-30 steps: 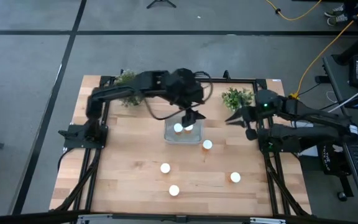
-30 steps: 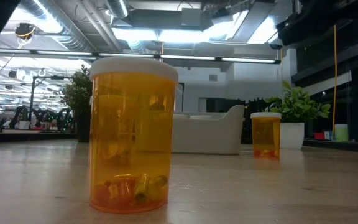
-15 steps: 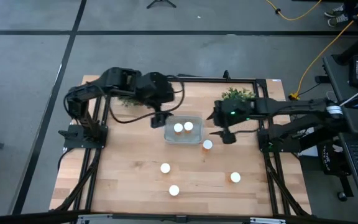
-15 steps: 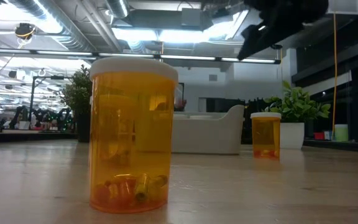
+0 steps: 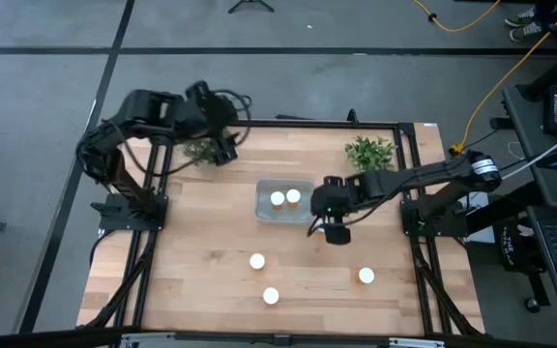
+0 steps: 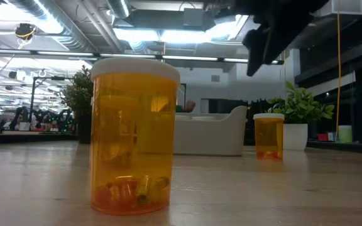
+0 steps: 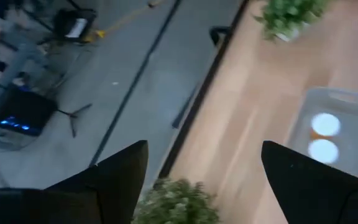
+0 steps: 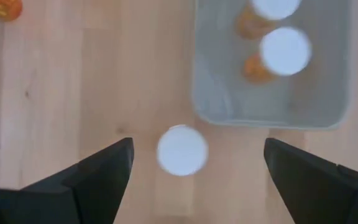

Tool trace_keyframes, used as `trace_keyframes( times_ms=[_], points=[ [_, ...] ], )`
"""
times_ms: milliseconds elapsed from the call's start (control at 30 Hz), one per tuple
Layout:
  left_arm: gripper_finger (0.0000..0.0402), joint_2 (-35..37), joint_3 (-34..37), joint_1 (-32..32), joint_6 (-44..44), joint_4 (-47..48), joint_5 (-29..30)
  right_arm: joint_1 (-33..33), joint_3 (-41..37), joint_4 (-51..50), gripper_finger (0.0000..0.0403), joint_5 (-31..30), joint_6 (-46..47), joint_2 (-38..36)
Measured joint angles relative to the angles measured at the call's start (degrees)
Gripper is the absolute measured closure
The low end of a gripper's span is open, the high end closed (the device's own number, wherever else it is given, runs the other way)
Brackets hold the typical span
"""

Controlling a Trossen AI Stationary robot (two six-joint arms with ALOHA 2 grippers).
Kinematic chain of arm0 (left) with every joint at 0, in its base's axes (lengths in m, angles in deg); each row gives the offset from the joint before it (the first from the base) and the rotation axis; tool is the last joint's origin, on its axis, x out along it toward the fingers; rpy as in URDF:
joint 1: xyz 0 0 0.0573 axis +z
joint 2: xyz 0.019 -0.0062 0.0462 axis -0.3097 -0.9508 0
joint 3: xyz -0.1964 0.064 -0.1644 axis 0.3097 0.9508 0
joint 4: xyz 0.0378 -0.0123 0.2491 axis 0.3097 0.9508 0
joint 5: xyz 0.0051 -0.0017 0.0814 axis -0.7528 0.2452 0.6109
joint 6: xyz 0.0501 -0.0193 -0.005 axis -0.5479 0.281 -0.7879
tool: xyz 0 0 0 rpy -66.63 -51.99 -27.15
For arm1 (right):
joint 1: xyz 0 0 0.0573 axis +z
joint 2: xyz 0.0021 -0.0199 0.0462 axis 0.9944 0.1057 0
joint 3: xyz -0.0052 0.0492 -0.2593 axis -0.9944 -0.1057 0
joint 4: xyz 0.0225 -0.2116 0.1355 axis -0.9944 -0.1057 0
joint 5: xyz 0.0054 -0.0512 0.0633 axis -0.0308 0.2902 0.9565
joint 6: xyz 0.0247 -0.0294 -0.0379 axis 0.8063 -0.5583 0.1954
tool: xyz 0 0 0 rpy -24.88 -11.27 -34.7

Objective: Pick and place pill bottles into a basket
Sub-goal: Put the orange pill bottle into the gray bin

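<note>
The pale basket (image 5: pixel 283 201) stands at the table's middle with two white-capped pill bottles (image 5: pixel 277 199) upright inside it, also seen in the right wrist view as bottles (image 8: pixel 284 51). My right gripper (image 5: pixel 319 228) hovers open just right of the basket, over a third bottle (image 8: pixel 182 150) that stands on the wood between its fingers, untouched. Three more bottles (image 5: pixel 256 261) (image 5: pixel 271 296) (image 5: pixel 366 275) stand toward the near edge. My left gripper (image 5: pixel 228 147) is open and empty at the far left, over a potted plant (image 7: pixel 176 202).
Two green potted plants (image 5: pixel 201 150) (image 5: pixel 368 152) stand at the far edge, left and right of the basket. In the low view one bottle (image 6: pixel 134 135) stands close to the camera and another (image 6: pixel 269 135) farther off. Bare wood lies between the loose bottles.
My left gripper has drawn back from above the basket toward the table's far left corner, ending over the left plant. My right gripper has swung in from the right edge toward the basket and now hangs over the bottle beside it.
</note>
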Motion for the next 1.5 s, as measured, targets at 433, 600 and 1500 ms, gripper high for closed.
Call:
trace_keyframes(
  times_ms=[433, 600, 1500],
  points=[
    [0.0093, 1.3, 0.0, 3.9, 0.0, 0.0, 4.0, 0.6, -8.3, 7.3, 0.0044, -0.1, 6.2, 0.4],
    [0.0093, 1.1, 0.0, 3.9, -0.2, 0.0, 3.9, -0.4, -9.7, 10.2, 0.0044, 0.6, 6.6, 0.4],
    [0.0093, 1.1, 0.0, 3.7, -0.1, 0.0, 3.9, -0.7, -18.5, 20.4, 0.0044, 2.1, 5.7, 0.4]
  ],
)
